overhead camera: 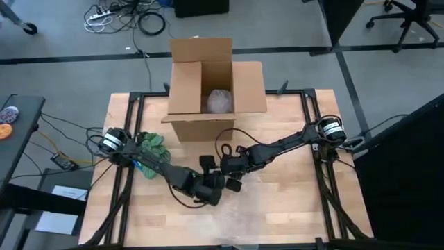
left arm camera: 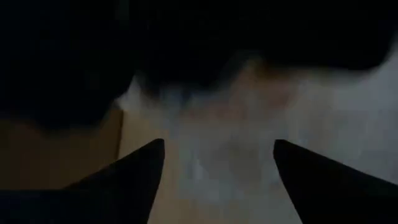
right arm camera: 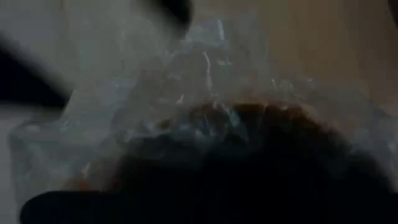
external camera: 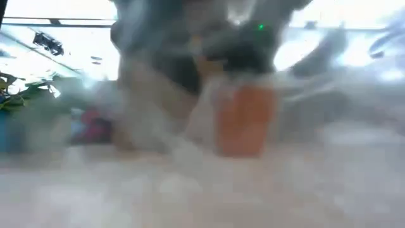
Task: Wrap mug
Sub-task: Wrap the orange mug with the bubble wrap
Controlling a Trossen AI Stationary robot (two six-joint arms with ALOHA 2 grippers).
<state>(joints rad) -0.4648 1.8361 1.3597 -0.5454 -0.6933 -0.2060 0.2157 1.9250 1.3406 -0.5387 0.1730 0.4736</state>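
Observation:
An orange mug (external camera: 243,120) stands upright near the middle of the table, seen blurred through clear plastic wrap (right arm camera: 205,68) that lies over and around it. Both arms meet above it. My left gripper (overhead camera: 211,184) comes from the table's left; its two dark fingers stand open, with wrap (left arm camera: 230,143) showing between them. My right gripper (overhead camera: 229,172) comes from the right and hangs close over the wrapped mug (right arm camera: 292,118), which fills its wrist view. The mug itself is hidden under the grippers in the high view. My left gripper has its open fingers (left arm camera: 140,174) on either side of a patch of the wrap. Whether they touch it, I cannot tell.
An open cardboard box (overhead camera: 186,87) stands at the table's far edge with a pale wrapped bundle (overhead camera: 220,101) inside. A green leafy object (overhead camera: 149,147) lies at the left beside the left arm. Bare wooden tabletop (overhead camera: 291,201) stretches along the near right side.

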